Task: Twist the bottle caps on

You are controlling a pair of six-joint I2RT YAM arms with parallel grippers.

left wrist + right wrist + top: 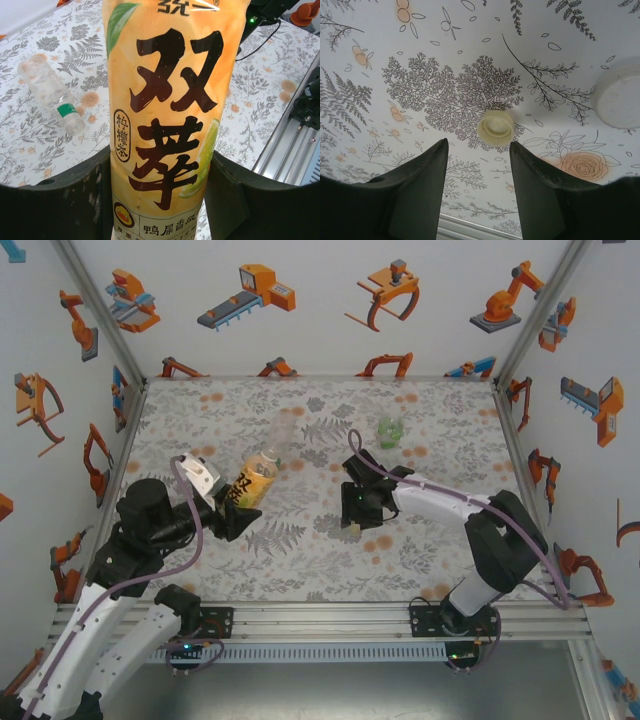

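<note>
**While the left gripper clamps the amber bottle, a loose cap lies in front of the right gripper**

Where the floral counter (300, 575) runs under the right arm, a pale cap (496, 128) lies flat with its hollow side up. It sits just ahead of the right gripper (479, 150), in line with the gap between the fingertips and touching neither. That gripper's jaws stand partly apart with nothing between them. In the top view the cap (354, 531) shows as a small pale spot at the tip of the right gripper (353, 512). A white cap (620, 97) rests on the counter off to the right, well clear of the fingers.

The amber bottle (170, 125), yellow-labelled with dark writing, is clamped low on its body by the left gripper (160, 167), one finger on each side. From above, the amber bottle (255, 480) leans up and away from the left gripper (236, 506). A clear bottle with a green band (52, 95) lies on its side on the counter beyond it.
</note>
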